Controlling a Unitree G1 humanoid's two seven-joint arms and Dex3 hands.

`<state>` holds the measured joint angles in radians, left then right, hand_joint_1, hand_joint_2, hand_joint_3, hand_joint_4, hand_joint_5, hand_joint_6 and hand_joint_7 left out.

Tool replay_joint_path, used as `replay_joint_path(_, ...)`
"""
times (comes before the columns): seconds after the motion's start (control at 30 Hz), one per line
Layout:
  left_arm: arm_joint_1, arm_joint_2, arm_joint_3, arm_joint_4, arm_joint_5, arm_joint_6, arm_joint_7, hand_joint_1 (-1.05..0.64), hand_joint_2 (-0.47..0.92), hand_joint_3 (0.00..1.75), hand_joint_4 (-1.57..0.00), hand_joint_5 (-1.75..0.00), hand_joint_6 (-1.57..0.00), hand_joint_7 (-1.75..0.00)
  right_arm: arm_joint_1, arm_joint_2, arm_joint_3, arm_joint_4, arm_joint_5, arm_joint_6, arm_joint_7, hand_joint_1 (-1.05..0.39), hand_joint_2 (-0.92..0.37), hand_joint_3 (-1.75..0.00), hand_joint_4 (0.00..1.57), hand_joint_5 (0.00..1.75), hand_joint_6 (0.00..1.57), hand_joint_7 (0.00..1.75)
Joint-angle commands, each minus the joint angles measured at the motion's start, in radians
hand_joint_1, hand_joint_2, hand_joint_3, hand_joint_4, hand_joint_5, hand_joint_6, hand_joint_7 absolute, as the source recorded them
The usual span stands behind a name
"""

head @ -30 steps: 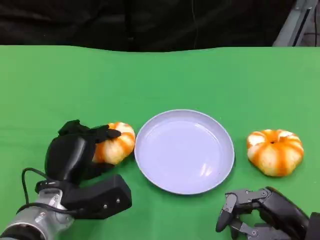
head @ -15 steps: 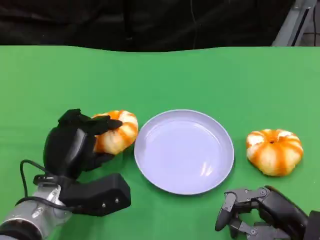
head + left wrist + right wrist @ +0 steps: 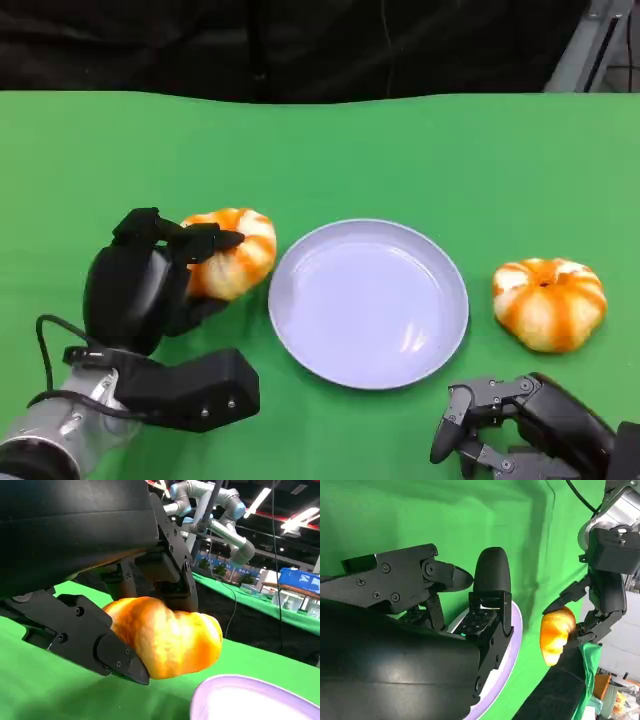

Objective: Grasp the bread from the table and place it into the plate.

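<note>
We take the pale plate (image 3: 368, 302) as our landmark, lying flat on the green worktop (image 3: 420, 150). Our left hand (image 3: 150, 275) grips the bread (image 3: 232, 252) just left of the plate, fingers wrapped over its top and near side. In the left wrist view the bread (image 3: 167, 639) sits clamped between the fingers (image 3: 100, 640), with green cloth showing beneath it and the plate's rim (image 3: 240, 687) close below and beside it; we cannot tell from the head view whether the bread overlaps the rim, though a thin strip of green shows between them. A second bread (image 3: 549, 303) rests on the worktop right of the plate, apart from its edge. Our right hand (image 3: 500, 425) is nearer to us than the plate's right side, fingers partly curled and apart, holding nothing. Beyond the plate the worktop runs open to its far edge.
</note>
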<state>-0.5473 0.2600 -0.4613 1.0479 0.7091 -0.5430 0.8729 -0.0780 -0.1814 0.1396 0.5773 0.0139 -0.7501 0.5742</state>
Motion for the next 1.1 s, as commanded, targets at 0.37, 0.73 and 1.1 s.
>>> replay_joint_path(0.37,0.008,0.021,0.011,-0.007,0.002,-0.001,0.018,-0.14,0.82,0.00,-0.63,-1.32,-0.95,-0.55,0.003,-0.017,-0.001,0.004,0.000,-0.005,-0.005,-0.03,-0.91,-0.51,0.71,1.59,0.78,1.12)
replay_joint_path(0.73,0.046,0.033,0.020,-0.152,0.014,-0.027,0.003,-0.12,0.83,0.00,-0.66,-1.26,-0.99,-0.44,-0.002,-0.013,-0.001,0.010,0.009,-0.005,0.001,-0.02,-0.91,-0.50,0.71,1.59,0.79,1.12)
replay_joint_path(1.1,0.051,0.032,0.027,-0.162,0.018,-0.023,-0.003,-0.11,0.83,0.00,-0.66,-1.26,-1.02,-0.40,-0.002,-0.014,-0.001,0.011,0.009,-0.006,0.001,-0.02,-0.91,-0.51,0.71,1.59,0.79,1.11)
